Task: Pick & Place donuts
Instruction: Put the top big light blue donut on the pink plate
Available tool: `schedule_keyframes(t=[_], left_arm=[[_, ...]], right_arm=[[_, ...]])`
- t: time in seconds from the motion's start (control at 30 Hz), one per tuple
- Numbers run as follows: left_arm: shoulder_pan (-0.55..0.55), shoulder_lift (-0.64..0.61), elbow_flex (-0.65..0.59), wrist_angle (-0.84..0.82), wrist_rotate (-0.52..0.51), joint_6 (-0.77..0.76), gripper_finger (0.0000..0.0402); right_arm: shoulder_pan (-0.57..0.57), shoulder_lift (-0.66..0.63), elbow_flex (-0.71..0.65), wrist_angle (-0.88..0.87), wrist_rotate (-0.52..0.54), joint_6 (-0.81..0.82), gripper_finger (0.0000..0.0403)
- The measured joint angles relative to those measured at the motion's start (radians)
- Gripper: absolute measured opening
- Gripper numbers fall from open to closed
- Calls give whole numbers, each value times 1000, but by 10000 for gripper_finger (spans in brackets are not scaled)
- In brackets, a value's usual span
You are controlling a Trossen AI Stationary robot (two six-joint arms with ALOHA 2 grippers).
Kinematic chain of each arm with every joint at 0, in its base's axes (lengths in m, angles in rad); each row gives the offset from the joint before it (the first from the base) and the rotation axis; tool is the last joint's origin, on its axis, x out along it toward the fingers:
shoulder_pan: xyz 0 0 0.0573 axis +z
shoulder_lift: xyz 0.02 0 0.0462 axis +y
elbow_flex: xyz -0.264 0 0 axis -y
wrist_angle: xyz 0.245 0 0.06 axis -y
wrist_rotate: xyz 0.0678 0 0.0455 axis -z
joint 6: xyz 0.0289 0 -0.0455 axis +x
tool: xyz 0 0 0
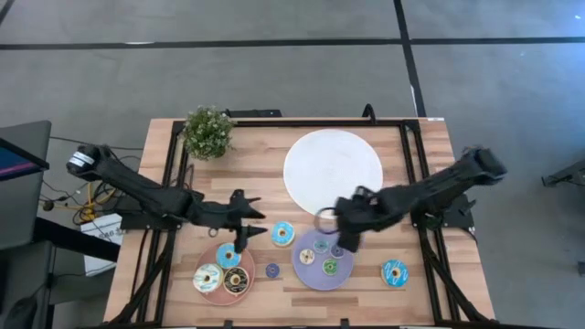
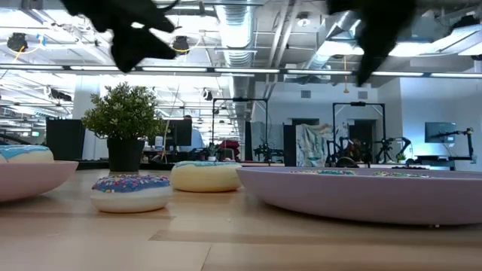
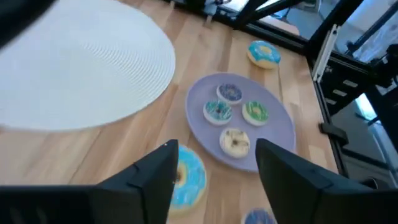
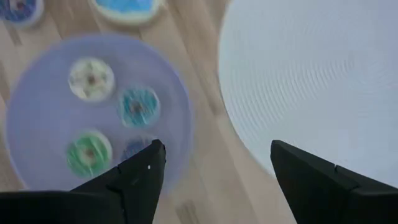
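Several tiny donuts [image 3: 236, 142] lie on the purple plate [image 1: 311, 272]. A blue-iced donut [image 1: 282, 234] lies flat on the wood between the plates, and another blue one [image 1: 395, 272] lies near the right edge. White [image 1: 207, 278], chocolate [image 1: 236, 280] and blue [image 1: 228, 256] donuts sit on the pink plate [image 1: 218, 294]. My left gripper [image 1: 245, 227] hovers open beside the middle blue donut [image 3: 189, 177], nothing between its fingers. My right gripper [image 4: 217, 146] stands open above the gap between the purple plate and the white plate [image 1: 332, 167].
A small potted plant [image 1: 207, 132] stands at the far left corner. A tiny purple donut [image 1: 272, 270] lies on the wood between the pink and purple plates. Black frame rails [image 1: 416, 155] run along the table's sides.
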Motion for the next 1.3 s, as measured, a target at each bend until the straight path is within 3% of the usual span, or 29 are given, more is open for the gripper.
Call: schedule_keyframes(t=[0.1, 0.2, 0.37, 0.47, 0.63, 0.8, 1.03, 1.3], left_arm=[[9, 92, 57, 41, -7, 60, 223], [22, 183, 158, -35, -73, 51, 224], [70, 336, 418, -405, -122, -61, 215], [101, 447, 583, -637, -122, -146, 210], [147, 621, 807, -907, -47, -293, 202], [179, 763, 932, -1009, 113, -314, 199], [209, 862, 979, -1043, 198, -315, 199], [233, 867, 970, -1116, 246, -222, 198]], right_arm=[[49, -181, -172, 83, 0, 54, 282], [89, -348, -311, 135, 24, 105, 282], [115, -551, -435, 148, 25, 292, 282], [113, -617, -459, 142, 23, 322, 282], [112, -655, -459, 143, 39, 214, 282], [113, -651, -459, 141, 45, 139, 282], [113, -651, -459, 133, 49, 78, 282], [113, -651, -459, 95, 49, 75, 282]])
